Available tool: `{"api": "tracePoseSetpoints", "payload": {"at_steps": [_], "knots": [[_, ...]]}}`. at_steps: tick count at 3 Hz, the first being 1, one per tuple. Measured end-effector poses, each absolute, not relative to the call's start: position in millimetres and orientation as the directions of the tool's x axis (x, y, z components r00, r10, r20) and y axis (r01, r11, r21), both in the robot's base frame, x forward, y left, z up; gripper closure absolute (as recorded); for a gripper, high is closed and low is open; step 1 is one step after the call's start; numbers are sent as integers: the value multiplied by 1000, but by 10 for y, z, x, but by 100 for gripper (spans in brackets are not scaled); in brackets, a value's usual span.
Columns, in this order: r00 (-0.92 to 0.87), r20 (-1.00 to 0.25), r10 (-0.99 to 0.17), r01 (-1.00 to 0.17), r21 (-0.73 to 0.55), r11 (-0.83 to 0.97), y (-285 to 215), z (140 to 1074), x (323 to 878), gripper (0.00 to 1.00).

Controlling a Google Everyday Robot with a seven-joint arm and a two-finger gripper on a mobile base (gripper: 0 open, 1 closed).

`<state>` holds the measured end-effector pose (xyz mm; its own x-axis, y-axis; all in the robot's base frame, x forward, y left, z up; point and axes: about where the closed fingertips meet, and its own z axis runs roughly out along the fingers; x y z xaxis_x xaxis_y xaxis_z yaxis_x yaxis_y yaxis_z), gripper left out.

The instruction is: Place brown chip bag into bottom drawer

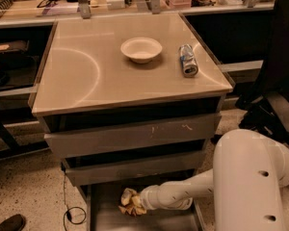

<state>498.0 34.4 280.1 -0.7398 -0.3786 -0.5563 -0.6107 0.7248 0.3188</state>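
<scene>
So we're at the drop-off stage; the bottom drawer (108, 219) is pulled out towards the near side, under the two scuffed drawers (135, 137). The arm reaches in from the right, and the gripper (140, 204) sits low over the drawer floor, about mid-width. The brown chip bag (130, 202) is bunched up right at the gripper's tip, inside the drawer's outline. It hides the business end, so we honestly can't tell whether the gripper is clamped on it or has already let go; we also can't tell if the bag is resting on the floor or hanging just above it.

How we'd do this bit well: get the bag low enough that it's basically on the floor before letting go, so it doesn't bounce or slide; keep it away from the left wall and the near lip, so nothing sticks up when the drawer closes; then back the arm out to the right without dragging the crinkly foil along.

Orientation: the bag is scrunched into a lump, so the long axis is a guess; to us it runs roughly near-to-far, leaning a bit left at the near end. Which end is the dark one, no idea.

The white bowl (141, 49) and the can (188, 60) sit up on the cabinet top (82, 76), well out of the way.
</scene>
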Motion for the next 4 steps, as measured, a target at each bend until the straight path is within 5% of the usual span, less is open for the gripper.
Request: {"api": "tracePoseSetpoints", "payload": {"at_steps": [3, 4], "knots": [[-740, -556, -379, -611, 319, 725, 345, 2801, 4980, 11], [-740, -556, -379, -611, 319, 725, 346, 2800, 4979, 0]]}}
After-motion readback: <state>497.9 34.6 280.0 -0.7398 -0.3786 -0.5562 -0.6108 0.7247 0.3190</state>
